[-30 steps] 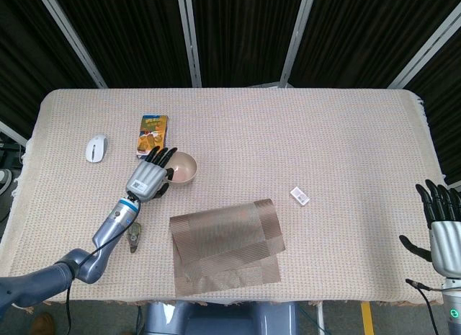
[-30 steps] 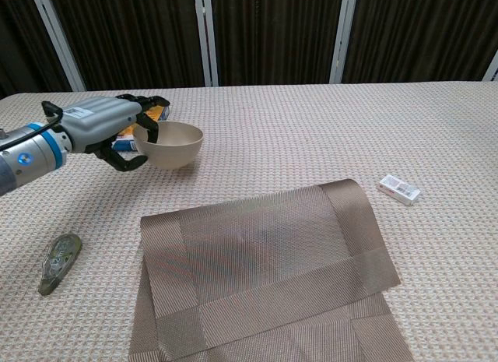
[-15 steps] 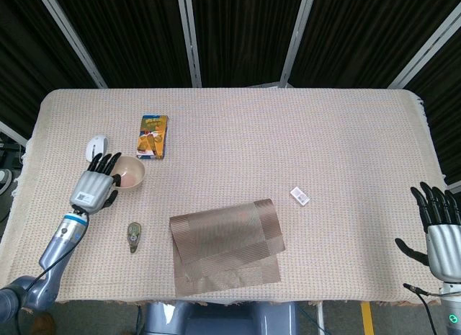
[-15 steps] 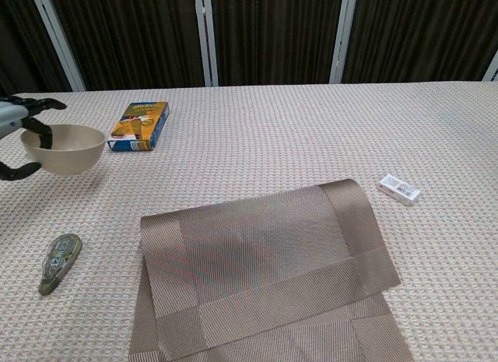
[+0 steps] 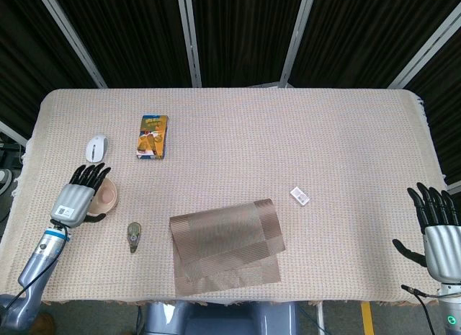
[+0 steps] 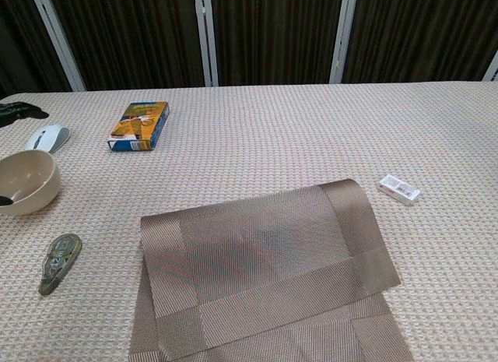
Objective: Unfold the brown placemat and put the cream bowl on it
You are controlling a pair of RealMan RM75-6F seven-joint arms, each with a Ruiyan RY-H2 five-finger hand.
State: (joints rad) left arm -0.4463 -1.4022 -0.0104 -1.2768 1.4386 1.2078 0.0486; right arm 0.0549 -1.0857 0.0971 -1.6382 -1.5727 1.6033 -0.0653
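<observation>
Now the left robot hand (image 5: 75, 198) has released the bowl (image 5: 105, 196) nearer the table's (image 5: 288, 133) left edge than half a second ago, below the mouse (image 5: 96, 148). Meanwhile the placemat (image 5: 225, 246) remains folded at the front edge, unmoved. At far right, the right robot hand (image 5: 436, 230) stays empty with fingers spread.

The left hand (image 5: 75, 200) has released the cream bowl (image 5: 106, 195); the right hand (image 5: 439, 238) hangs open-fingered, holding nothing.
</observation>
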